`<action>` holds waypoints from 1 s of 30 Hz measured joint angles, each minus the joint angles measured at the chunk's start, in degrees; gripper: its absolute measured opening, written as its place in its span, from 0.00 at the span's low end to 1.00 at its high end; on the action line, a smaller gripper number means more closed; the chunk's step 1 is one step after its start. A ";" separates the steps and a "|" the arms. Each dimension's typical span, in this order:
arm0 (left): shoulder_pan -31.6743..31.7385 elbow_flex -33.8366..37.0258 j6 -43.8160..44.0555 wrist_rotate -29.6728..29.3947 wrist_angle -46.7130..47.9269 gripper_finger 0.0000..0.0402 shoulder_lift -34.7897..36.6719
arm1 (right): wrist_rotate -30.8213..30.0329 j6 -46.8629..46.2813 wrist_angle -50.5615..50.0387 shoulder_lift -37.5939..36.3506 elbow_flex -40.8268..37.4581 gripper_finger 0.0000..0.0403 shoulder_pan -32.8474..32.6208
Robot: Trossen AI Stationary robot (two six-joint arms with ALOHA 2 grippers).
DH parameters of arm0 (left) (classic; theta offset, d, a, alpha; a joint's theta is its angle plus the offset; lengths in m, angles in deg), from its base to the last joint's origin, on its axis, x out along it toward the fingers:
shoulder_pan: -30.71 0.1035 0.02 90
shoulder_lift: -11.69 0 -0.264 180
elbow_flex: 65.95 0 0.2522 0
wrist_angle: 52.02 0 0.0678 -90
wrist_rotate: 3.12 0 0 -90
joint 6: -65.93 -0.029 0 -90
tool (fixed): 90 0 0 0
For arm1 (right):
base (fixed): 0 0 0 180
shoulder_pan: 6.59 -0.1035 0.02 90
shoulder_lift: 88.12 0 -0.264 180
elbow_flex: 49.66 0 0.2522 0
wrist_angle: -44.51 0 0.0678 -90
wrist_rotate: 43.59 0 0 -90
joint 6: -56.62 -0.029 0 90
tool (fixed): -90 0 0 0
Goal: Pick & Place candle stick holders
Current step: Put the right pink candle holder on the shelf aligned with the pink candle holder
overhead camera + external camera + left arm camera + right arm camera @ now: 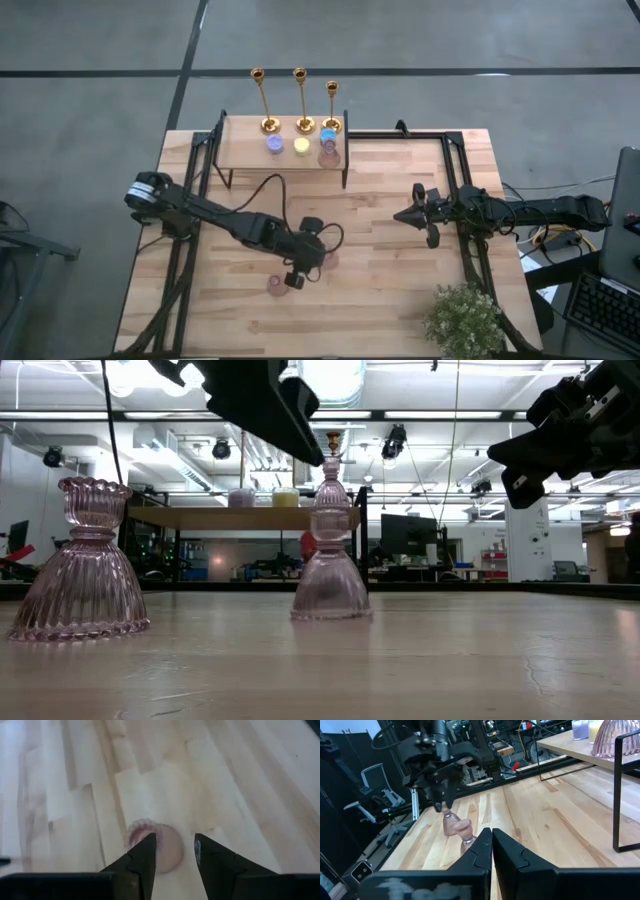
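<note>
Looking down from the high view, I see three gold candlesticks (299, 100) standing in a row along the back edge of a raised shelf (240, 150), with small candles (301, 146) in front of them and a pink glass holder (328, 156) at the shelf's right end. My left gripper (296, 275) is high over the table's middle front, beside two more pink holders (274, 286). My right gripper (410, 216) waits right of centre, well apart from everything.

From the low view, one pink holder (78, 560) stands close at the left and another (331, 555) farther back, both upright on the table (450, 660), with the left arm above.

Through the left wrist view, my fingers (145, 855) are spread, well above a pink holder (167, 847) seen from above.

Through the right wrist view, the right fingers (480, 850) are pressed together, holding nothing; the left gripper (440, 802) hangs over the two holders.
</note>
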 joint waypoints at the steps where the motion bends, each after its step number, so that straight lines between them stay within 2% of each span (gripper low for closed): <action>1: -0.36 0.00 -1.02 0.04 -0.57 0.34 -0.34 | -0.01 -0.01 0.01 0.00 0.00 0.02 0.00; 7: -0.76 0.02 -4.39 -0.13 -3.48 0.34 -3.91 | 0.02 0.01 0.01 0.01 0.00 0.02 0.00; 11: -0.76 0.07 -3.40 -4.89 -3.08 0.34 -5.79 | 0.02 -0.01 -0.09 0.03 0.02 0.02 0.02; 20: -0.75 -0.04 -3.00 -5.34 -3.19 0.32 -8.10 | 0.02 -0.01 -0.04 0.01 0.02 0.02 0.02; 24: -0.73 -0.20 -3.06 -5.74 -3.56 0.24 -8.99 | 0.00 -0.01 -0.04 0.01 0.02 0.02 0.02; 28: -0.46 -0.28 -3.69 -5.06 -2.14 0.07 -8.98 | 0.01 -0.01 -0.04 0.01 0.02 0.02 0.02; 30: -0.22 -0.26 -3.61 -4.71 -2.06 0.07 -8.96 | 0.02 -0.01 -0.04 0.01 0.02 0.02 0.01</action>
